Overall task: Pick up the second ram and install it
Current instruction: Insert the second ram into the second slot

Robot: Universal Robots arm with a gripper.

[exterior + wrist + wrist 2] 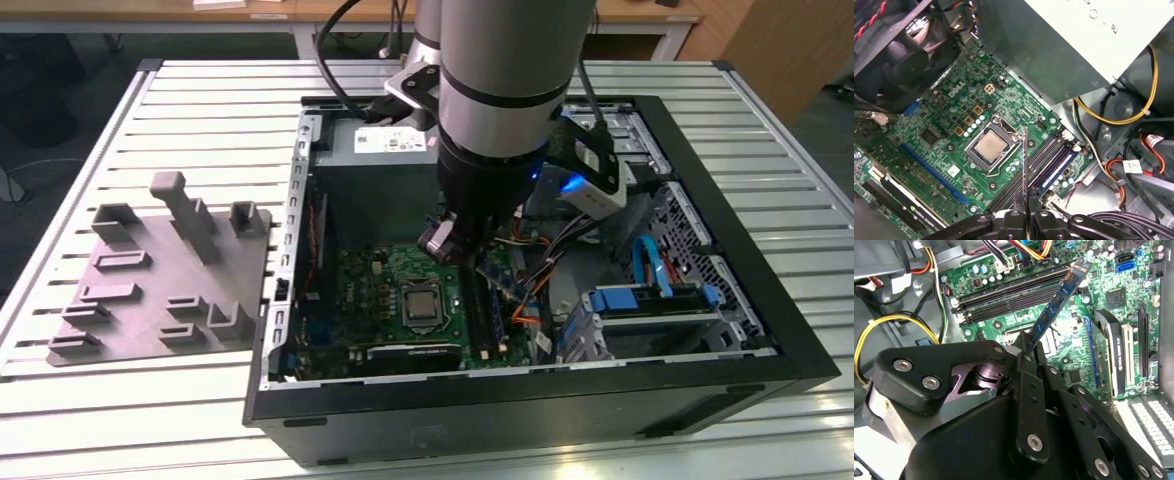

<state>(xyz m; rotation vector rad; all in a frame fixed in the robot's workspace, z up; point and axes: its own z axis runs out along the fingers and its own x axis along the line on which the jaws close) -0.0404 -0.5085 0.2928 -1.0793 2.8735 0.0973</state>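
One thin, dark blue memory stick, print too small to read, stood pinched between the black gripper's closed jaws above the green motherboard, exterior view's centre.

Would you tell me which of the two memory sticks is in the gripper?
The second ram, clamped by one end in the gripper above the motherboard; the other stick is plugged into it.

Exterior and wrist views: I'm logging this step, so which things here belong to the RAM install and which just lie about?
Job: gripper, shut on the second ram; memory slots on the motherboard.
Lying about: grey holder block; processor socket; power supply.
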